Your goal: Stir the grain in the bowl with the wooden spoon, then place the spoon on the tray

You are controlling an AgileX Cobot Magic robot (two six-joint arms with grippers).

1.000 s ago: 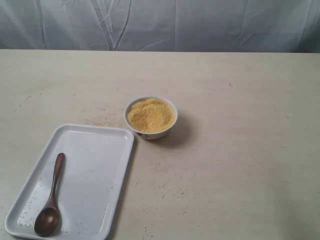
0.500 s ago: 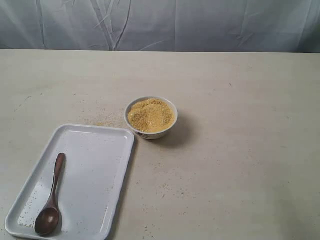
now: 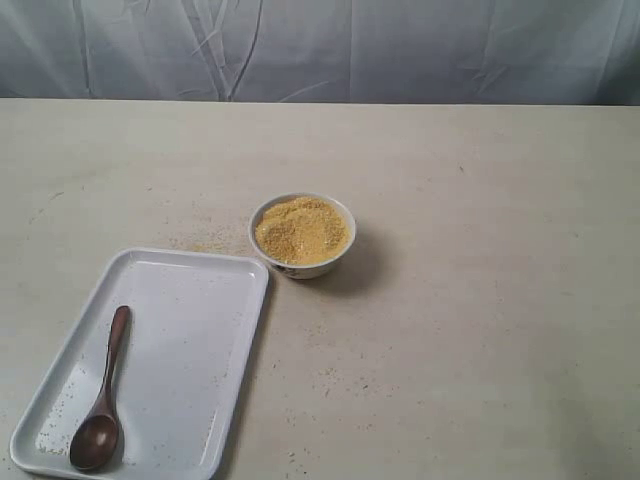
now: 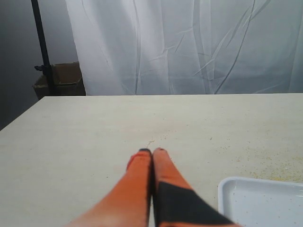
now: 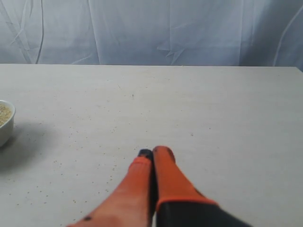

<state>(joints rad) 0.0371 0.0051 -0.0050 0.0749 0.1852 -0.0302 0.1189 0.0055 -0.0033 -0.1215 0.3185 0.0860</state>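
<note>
A small white bowl [image 3: 301, 236] sits mid-table, heaped with golden-yellow grain [image 3: 300, 229]. The large white tray [image 3: 190, 340] lies at the front left, and the dark wooden spoon [image 3: 103, 400] rests on it, head toward the near edge. Neither gripper shows in the exterior view. In the left wrist view my left gripper [image 4: 152, 152] is shut with nothing between its orange fingers, and a corner of the tray [image 4: 258, 201] is beside it. In the right wrist view my right gripper [image 5: 153, 152] is likewise shut and empty, well away from the bowl [image 5: 5, 121] at the picture's edge.
Stray grains are scattered on the table [image 3: 480, 300] near the bowl and on the tray. A wrinkled white curtain [image 3: 330, 50] hangs behind the table's far edge. A dark stand and a box [image 4: 59, 78] stand beyond the table in the left wrist view.
</note>
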